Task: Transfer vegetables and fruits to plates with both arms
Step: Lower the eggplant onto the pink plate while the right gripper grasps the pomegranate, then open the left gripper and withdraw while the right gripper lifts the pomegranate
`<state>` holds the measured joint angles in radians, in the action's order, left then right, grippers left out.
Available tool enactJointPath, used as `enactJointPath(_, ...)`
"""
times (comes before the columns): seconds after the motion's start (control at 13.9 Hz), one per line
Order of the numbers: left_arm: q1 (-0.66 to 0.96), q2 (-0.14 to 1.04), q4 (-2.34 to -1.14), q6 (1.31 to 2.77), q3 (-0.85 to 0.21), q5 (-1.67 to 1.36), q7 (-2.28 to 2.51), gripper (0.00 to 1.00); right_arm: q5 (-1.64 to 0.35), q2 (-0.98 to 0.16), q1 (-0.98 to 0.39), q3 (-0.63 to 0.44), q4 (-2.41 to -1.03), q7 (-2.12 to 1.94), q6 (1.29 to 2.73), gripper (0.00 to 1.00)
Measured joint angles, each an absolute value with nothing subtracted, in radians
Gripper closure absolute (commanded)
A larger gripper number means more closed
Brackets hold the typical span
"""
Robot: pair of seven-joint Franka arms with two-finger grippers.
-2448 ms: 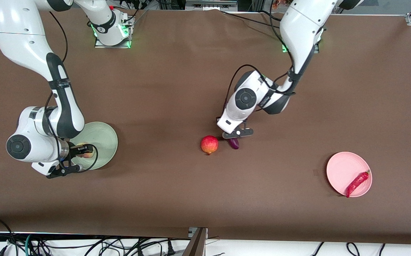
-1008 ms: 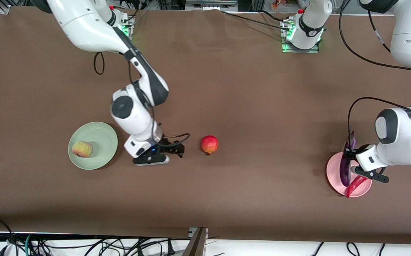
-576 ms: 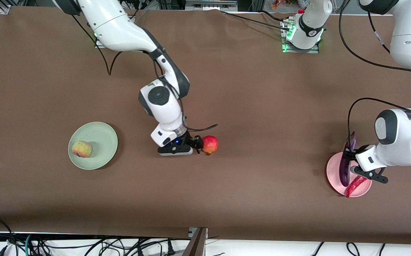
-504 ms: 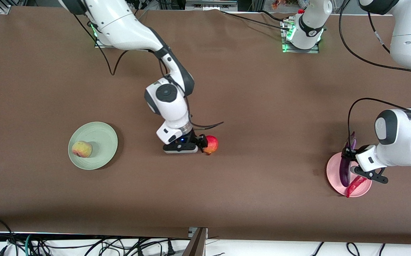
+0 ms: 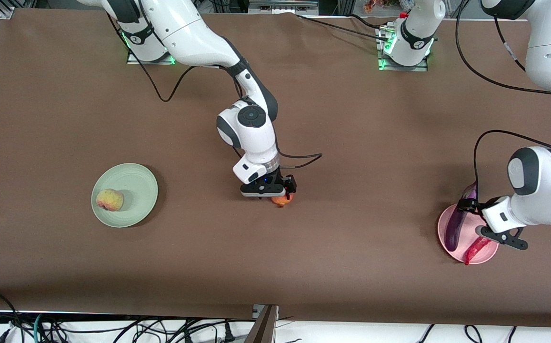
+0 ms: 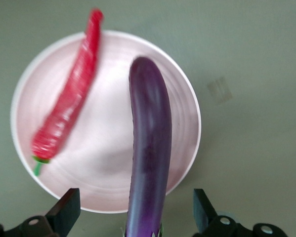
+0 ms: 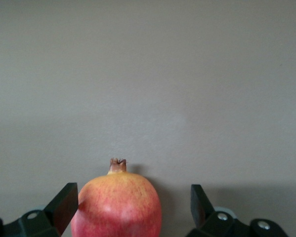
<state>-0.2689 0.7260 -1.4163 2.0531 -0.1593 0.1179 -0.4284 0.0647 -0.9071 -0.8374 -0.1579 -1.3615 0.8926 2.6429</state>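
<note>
Peach [image 5: 109,199] resting on the pale green plate [image 5: 135,178], toward my right arm's end of the table [image 5: 351,119]. Mid-table, my right tool [image 5: 282,193] spread wide over the red-orange fruit [image 7: 116,206], one finger [image 7: 63,205] on each flank, neither touching. Toward my left arm's end, the pale pink plate [image 6: 182,98] carrying the red chili pepper [image 6: 68,116] and, beside it, the purple eggplant [image 6: 148,148]; my left tool [image 6: 133,217] wide open above the eggplant's stem end, released.
</note>
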Motion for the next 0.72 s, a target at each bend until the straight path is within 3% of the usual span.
enactJointPath(0.14, -0.269, 0.701, -1.383, 2.01, -0.16, 0.053, -0.422, 0.0, 0.065, -0.915, -0.858, -0.168, -1.355, 0.919, 2.644, 0.0)
enactJointPath(0.43, -0.268, 0.531, -1.354, 1.763, -0.174, -0.004, -0.312, 0.0, 0.065, -0.934, -0.868, -0.175, -1.332, 0.928, 2.644, 0.0)
enactJointPath(0.72, -0.256, 0.37, -1.355, 1.619, -0.263, -0.005, -0.032, 0.0, 0.065, -0.951, -0.879, -0.175, -1.322, 0.935, 2.647, 0.0)
